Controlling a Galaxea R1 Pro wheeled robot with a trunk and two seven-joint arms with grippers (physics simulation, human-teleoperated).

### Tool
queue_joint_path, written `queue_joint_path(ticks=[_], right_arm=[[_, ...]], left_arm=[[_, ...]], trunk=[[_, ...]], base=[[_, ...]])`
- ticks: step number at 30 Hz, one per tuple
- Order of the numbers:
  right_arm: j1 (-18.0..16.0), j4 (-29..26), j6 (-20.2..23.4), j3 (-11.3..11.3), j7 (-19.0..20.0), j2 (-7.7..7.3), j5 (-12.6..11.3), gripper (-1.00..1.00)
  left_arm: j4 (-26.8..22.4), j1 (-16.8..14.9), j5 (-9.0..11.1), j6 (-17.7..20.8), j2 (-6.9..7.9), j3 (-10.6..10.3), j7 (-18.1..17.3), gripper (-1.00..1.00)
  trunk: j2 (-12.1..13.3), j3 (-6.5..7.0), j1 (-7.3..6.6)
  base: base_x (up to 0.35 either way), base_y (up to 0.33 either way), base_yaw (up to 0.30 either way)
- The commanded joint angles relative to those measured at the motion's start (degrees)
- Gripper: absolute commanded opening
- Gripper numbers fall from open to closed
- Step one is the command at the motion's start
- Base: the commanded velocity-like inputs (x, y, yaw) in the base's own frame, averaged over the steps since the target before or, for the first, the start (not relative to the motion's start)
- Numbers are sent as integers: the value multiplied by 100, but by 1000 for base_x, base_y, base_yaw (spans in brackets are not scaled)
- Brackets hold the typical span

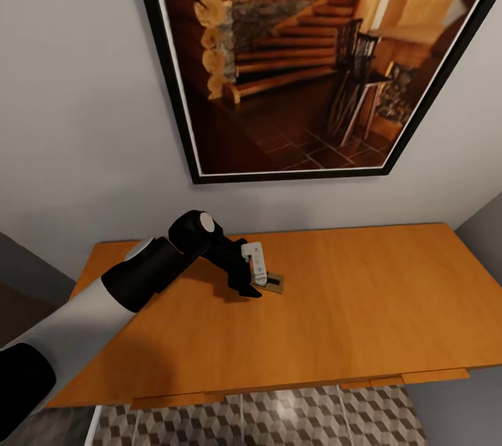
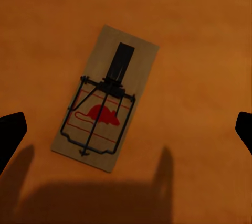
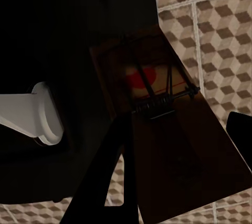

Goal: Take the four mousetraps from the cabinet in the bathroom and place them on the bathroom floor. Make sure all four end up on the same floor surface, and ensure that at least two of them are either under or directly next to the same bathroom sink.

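On the cabinet (image 1: 362, 293), toward the left half of its plain orange-brown top and nearer the back edge by the wall than the front edge, one mousetrap (image 1: 274, 283) lies flat. From the head view the left gripper (image 1: 256, 277) hangs directly over it, the black forearm reaching in from the front left corner, and the trap's far end peeks out just beside the white finger housing. Seen from the left wrist, that mousetrap (image 2: 106, 98) rests on the bare wood at a slant, its tan board showing a red mouse print, a dark wire frame and a black bar. The left gripper (image 2: 126, 135) is spread wide: its two dark fingertips (image 2: 10, 135) sit at opposite borders of the picture, well clear of the board on both sides, and their shadows fall on the wood near the trap's end.

Through the right wrist camera, a second mousetrap (image 3: 163, 114) fills the middle of the shot very close to the lens, dim and in shadow, with its red mark and wire spring visible. The right gripper (image 3: 178, 145) is clamped on it. Behind it lies the bathroom floor (image 3: 210, 19) with its cube-pattern tiles and pale grout lines, and a white rounded part (image 3: 31, 114) of the robot sits beside the trap.

Above the cabinet a black-framed picture (image 1: 307, 56) hangs on the wall (image 1: 77, 118); the tiled floor (image 1: 293, 418) shows below the front edge.
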Motion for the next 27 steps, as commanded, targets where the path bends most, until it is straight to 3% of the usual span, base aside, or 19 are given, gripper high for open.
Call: queue_joint_path(ticks=[1, 27], right_arm=[[4, -11, -11, -40, -3, 3, -12, -100], [4, -11, -11, -40, -3, 3, -12, -100]], left_arm=[[-8, -6, -38, 44, 1, -5, -39, 100], [-6, -6, -36, 44, -2, -5, -32, 100]], trunk=[[-10, -14, 3], [-10, -33, 3]], base=[[0, 0, 0], [22, 0, 0]])
